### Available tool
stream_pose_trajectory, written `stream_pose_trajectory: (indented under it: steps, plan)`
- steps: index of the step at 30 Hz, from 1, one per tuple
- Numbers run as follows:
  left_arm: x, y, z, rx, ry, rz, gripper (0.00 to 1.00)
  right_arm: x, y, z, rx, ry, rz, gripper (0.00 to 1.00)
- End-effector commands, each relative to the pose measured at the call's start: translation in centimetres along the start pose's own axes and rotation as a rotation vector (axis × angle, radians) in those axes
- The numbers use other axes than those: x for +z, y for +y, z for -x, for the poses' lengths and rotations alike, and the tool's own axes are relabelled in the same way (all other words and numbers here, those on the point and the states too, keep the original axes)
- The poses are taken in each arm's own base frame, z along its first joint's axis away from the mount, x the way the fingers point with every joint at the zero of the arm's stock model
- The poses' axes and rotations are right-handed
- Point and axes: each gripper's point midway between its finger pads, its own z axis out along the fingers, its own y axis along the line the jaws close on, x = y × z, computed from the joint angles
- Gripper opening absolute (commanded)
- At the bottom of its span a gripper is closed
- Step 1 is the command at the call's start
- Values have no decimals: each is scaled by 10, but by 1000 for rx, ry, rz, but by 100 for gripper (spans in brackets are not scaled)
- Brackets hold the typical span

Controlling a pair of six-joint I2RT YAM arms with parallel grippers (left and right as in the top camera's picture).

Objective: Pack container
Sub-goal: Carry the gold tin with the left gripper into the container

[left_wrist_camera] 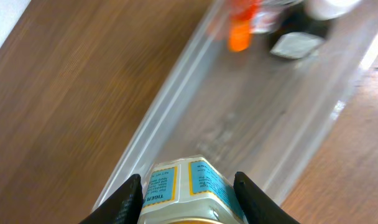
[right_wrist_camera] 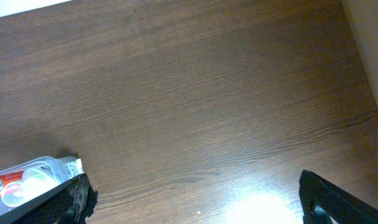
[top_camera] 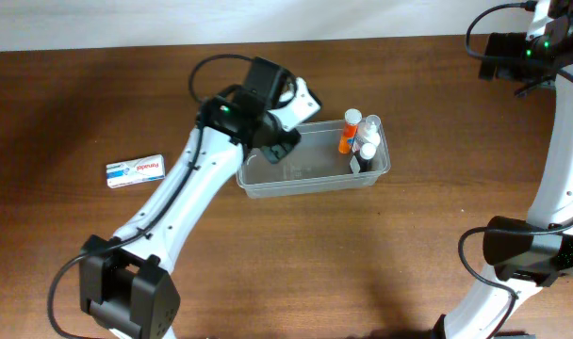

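The clear plastic container (top_camera: 305, 181) stands at mid-table. At its right end stand an orange bottle (top_camera: 348, 133) and white bottles (top_camera: 369, 143). My left gripper (top_camera: 288, 111) hovers over the container's left half, shut on a small white jar (left_wrist_camera: 189, 180) with blue-and-yellow labels. In the left wrist view the container's rim (left_wrist_camera: 165, 99) and bare floor lie below the jar, with the orange bottle (left_wrist_camera: 240, 32) blurred at the far end. My right gripper (right_wrist_camera: 195, 202) is open and empty over bare wood, well to the right of the container; one container corner (right_wrist_camera: 33, 171) shows at the lower left.
A white and blue medicine box (top_camera: 136, 171) lies flat on the table left of the container, beside the left arm. The brown wooden table (top_camera: 409, 245) spreads all around. The right arm's base (top_camera: 522, 250) stands at the bottom edge, right of centre.
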Motion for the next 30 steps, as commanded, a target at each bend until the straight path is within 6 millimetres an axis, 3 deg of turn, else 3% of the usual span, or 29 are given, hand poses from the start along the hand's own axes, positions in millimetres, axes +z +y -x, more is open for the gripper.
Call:
stream_pose_trajectory:
  steps: [1, 12, 16, 23, 30]
  plan:
    - [-8, -25, 24, 133, -90, -80, 30, -6, -3, 3, 15, -21, -9, 99]
    - [50, -68, 30, 155, -135, -322, 30, -6, -3, 3, 15, -21, -9, 99]
    - [67, -81, 27, 262, -137, -353, 30, -6, -3, 3, 15, -21, -9, 98]
    - [76, -118, 34, 575, -179, -370, 30, -6, -3, 3, 15, -21, -9, 98]
    - [85, -125, 42, 604, -204, -359, 27, -6, -3, 3, 15, -21, -9, 98]
